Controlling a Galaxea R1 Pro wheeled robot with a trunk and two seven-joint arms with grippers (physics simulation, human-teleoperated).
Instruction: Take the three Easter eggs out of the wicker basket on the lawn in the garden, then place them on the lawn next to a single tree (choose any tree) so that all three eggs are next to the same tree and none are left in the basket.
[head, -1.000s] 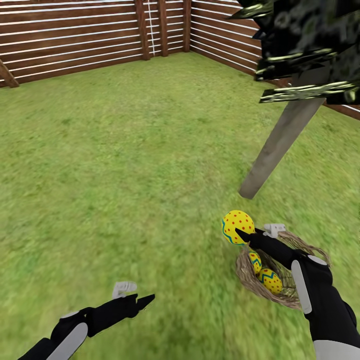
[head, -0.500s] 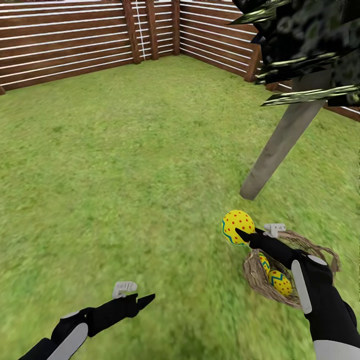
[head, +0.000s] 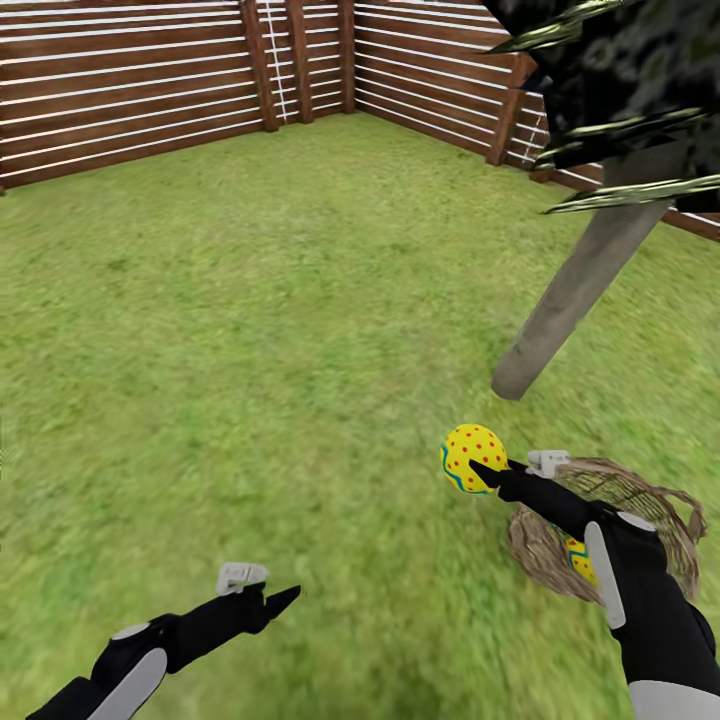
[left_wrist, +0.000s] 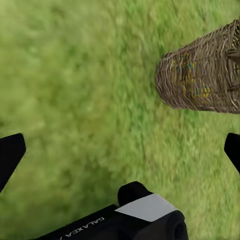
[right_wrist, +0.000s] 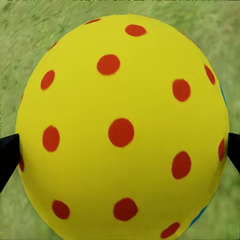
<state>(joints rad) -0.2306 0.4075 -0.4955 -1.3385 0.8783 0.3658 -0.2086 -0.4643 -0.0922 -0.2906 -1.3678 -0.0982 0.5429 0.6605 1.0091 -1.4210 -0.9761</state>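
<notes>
Two eggs can be counted in the head view. One egg (head: 473, 457), yellow with red dots and a blue zigzag band, is gripped in the right claw (head: 487, 470), raised over the lawn (head: 250, 330) just beside the basket (head: 640, 495). The right wrist view shows this held egg (right_wrist: 122, 130) close up, with a dark fingertip (right_wrist: 7, 155) pressed to each side. A second egg (head: 577, 558) lies inside the basket, mostly hidden behind the right arm; whether a third lies with it cannot be told. Through the woven side of the basket (left_wrist: 200, 75) in the left wrist view, only yellow and blue patches show.

There is one basket, standing on the grass near the foot of one tree (head: 575, 300), whose grey trunk leans up into dark foliage. A slatted wooden fence (head: 150, 90) closes the far side of the garden.

The left claw (head: 262, 592) hangs low over bare grass, well apart from the basket, its fingers spread and gripping nothing.

Against the picture a second earlier, the whole scene has shifted: the fence corner and the tree sit differently and the basket lies further right, so the camera has moved. Two eggs showed in the basket then; now the arm covers all but one. The right claw holds its egg as before.
</notes>
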